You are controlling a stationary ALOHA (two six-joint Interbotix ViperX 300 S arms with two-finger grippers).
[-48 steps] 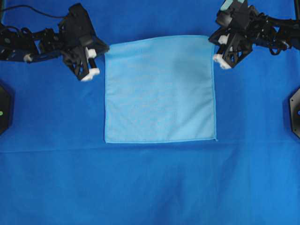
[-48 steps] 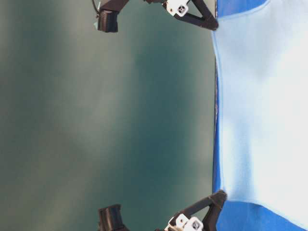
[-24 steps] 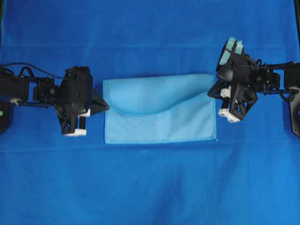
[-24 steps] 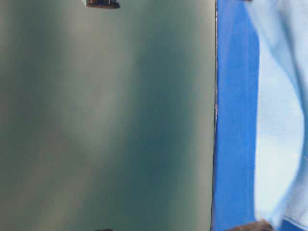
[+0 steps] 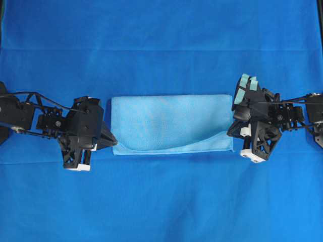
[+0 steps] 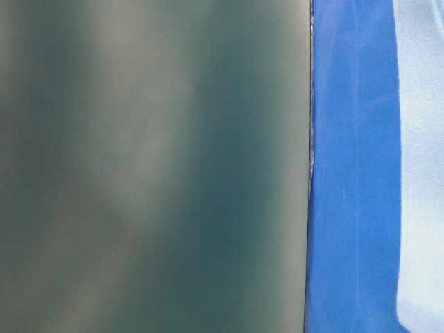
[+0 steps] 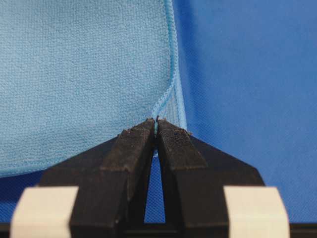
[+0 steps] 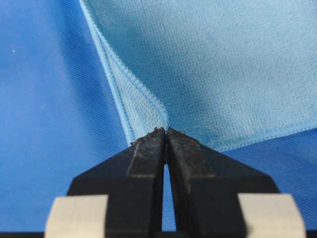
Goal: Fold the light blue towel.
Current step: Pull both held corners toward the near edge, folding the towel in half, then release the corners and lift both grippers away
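Overhead: the light blue towel [image 5: 171, 123] lies doubled into a wide band on the royal-blue cloth [image 5: 161, 201] covering the surface, its upper layer sagging short of the near hem toward the right. The left hand [image 5: 112, 141] grips the towel's near-left corner; the right hand [image 5: 231, 132] grips the right edge, near the lower corner.

Table level: only a pale strip of the towel [image 6: 423, 166] shows at the right edge, lying on the blue cloth [image 6: 354, 173]; neither hand is visible here.

Left wrist: the left hand [image 7: 156, 121] is pinched tight on the hemmed corner of the towel [image 7: 84, 74], fingertips [image 7: 138, 134] meeting with cloth between them.

Right wrist: the right hand [image 8: 166, 131] is likewise clamped on a hemmed corner of the towel [image 8: 218, 64], the layers fanning apart just above the fingertips [image 8: 185, 144].

The risk, judging from the uneven front edge, is a skewed fold: letting go before the corners line up would leave the layers offset, and a hem snagged on a fingertip could drag the thin cloth out of place.
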